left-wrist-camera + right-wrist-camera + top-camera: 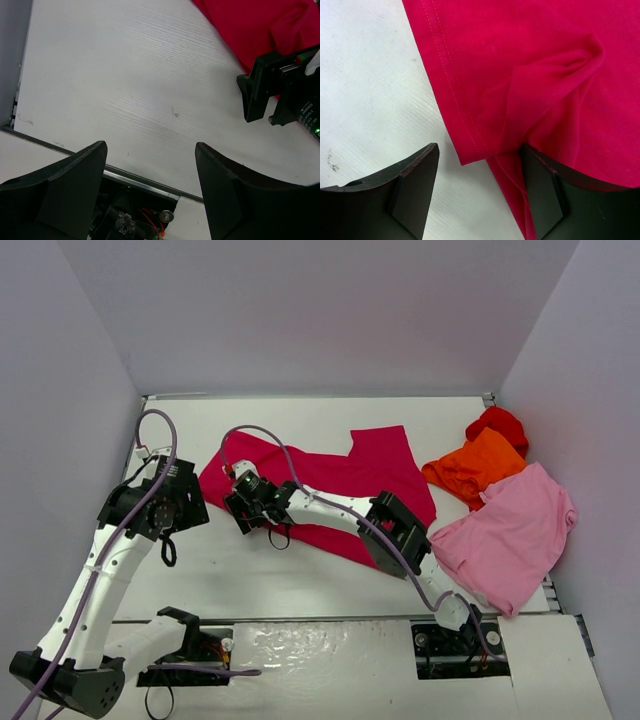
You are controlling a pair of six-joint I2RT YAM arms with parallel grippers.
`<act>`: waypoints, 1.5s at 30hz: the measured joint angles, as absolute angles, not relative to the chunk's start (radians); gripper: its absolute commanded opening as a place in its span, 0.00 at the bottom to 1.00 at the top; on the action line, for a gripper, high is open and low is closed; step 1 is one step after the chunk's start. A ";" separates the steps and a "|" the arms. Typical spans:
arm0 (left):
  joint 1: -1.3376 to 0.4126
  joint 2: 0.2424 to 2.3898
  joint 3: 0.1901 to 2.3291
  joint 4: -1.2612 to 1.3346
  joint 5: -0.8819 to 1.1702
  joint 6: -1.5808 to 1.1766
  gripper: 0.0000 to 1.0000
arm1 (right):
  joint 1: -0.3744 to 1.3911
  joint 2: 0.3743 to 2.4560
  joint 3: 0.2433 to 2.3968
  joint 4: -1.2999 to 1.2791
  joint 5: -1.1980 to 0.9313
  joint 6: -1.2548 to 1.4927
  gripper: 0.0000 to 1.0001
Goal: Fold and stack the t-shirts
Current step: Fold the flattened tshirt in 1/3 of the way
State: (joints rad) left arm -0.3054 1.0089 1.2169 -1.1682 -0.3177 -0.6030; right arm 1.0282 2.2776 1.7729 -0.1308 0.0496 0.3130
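The t-shirts number four, all lying on the white table (300, 570). The crimson-magenta one (340, 475) is spread across the middle and the other three are bunched at the right side. Of these, the red one (498, 423) lies farthest back and the orange one (475, 468) lies just in front of it, touching it. The larger light pink one (510, 540) is nearest, reaching toward the table's near edge.

There are two arms and two grippers. The right arm reaches far across to the left, and the right gripper (250, 505) sits over the left near corner of the crimson-magenta shirt. The left gripper (172, 502) hangs just left of it, over bare table beside the shirt's left edge.

The overhead view alone shows all four shirts. The wrist views alone show the jaws. In the right wrist view the right gripper's jaws stand wide, one finger (415, 190) over bare table and the other over cloth. The stitched hem corner lies between them, with a raised crease running off to the right and a second layer showing beneath. Whether the fingers touch the cloth cannot be told.

In the left wrist view the left gripper's jaws are also wide and hold nothing. Bare table lies below, with the shirt's edge at the upper right and the right gripper's black body at the right margin.
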 measured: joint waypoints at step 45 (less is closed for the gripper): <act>-0.305 1.013 1.145 -1.142 -0.319 -0.604 0.68 | 1.119 2.211 1.719 -0.175 0.133 0.354 0.53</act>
State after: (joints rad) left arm -0.3054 1.0127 1.1449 -1.1419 -0.3193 -0.6044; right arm 1.1188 2.2107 1.7190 -0.1745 0.1329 0.3544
